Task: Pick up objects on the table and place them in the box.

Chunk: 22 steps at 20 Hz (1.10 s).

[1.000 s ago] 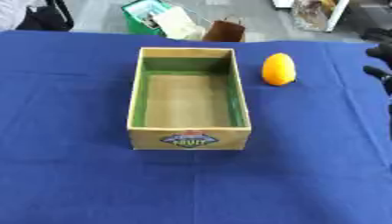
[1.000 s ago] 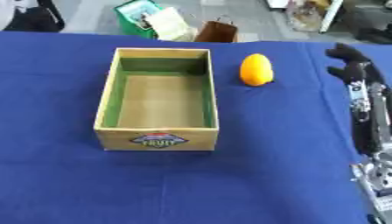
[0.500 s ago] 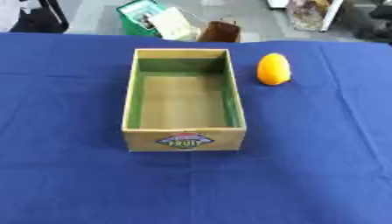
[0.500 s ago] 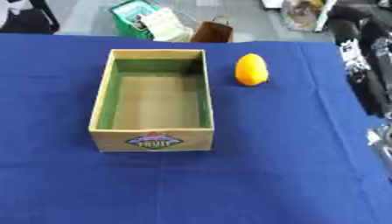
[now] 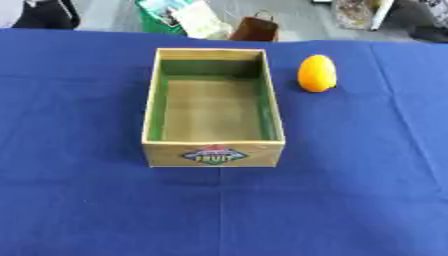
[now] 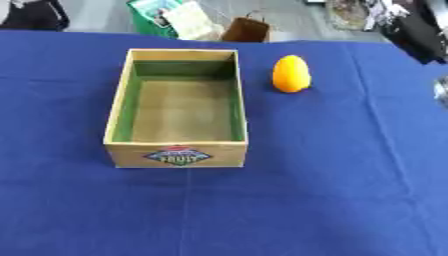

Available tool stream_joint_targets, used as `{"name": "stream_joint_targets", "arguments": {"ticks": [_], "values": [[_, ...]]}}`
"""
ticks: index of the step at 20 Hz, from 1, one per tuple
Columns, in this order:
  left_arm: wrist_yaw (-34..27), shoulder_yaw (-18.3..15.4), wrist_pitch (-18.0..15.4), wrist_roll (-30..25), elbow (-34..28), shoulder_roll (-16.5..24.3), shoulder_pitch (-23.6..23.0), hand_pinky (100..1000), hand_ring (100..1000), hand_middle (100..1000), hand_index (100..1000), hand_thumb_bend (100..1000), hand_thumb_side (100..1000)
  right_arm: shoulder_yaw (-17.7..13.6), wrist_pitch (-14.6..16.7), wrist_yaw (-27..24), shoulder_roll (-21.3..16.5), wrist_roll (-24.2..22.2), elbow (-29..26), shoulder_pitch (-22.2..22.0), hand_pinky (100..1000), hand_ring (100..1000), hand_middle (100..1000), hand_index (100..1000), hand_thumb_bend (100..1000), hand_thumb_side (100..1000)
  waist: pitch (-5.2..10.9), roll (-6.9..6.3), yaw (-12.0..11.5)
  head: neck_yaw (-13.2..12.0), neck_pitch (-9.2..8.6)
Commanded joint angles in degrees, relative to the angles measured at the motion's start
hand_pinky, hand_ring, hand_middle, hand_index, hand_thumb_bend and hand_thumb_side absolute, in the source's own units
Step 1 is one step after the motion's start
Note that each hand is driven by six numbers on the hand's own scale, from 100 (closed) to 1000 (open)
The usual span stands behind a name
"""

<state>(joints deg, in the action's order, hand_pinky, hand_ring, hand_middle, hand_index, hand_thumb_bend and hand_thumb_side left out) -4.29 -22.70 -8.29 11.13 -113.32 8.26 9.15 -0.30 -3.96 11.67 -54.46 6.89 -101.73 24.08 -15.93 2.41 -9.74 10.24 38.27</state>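
Left eye view showed neither of my hands, so their state could not be told; the orange fruit (image 5: 317, 73) stood upright just right of the empty box (image 5: 213, 152), liable to roll if nudged.

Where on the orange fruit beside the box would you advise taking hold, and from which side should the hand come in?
Grip the orange fruit around its wide middle, coming from above or from its right. It stands on end, narrower at the top, and the box sits close on its left, while the cloth to its right is bare.
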Motion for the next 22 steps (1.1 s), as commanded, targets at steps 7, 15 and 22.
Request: {"name": "stream_joint_targets", "arguments": {"ticks": [7, 15, 22], "values": [[-0.3, 0.5, -0.2, -1.0, -1.0, 0.9, 0.0, 566, 431, 459, 592, 100, 820, 3.3, 0.8, 6.9, -1.8, -7.5, 11.9, 9.2, 833, 957, 820, 906, 492, 1000, 0.28, 0.21, -1.1, 1.5, -1.03], [-0.3, 0.5, 0.0, -1.1, -0.8, 1.1, -0.1, 568, 430, 459, 590, 100, 819, 3.5, 5.6, 13.9, 0.9, -15.2, 27.2, 16.0, 847, 979, 819, 915, 600, 1000, 0.59, 0.43, -1.6, 2.2, -1.79], [-0.2, 0.5, 0.3, -1.0, -0.8, 0.8, 0.0, 569, 429, 459, 588, 100, 818, 3.6, 7.2, 16.3, 2.5, -17.3, 31.0, 15.7, 883, 1000, 794, 917, 779, 935, 0.29, 0.40, -1.6, 2.3, -2.52]]}}
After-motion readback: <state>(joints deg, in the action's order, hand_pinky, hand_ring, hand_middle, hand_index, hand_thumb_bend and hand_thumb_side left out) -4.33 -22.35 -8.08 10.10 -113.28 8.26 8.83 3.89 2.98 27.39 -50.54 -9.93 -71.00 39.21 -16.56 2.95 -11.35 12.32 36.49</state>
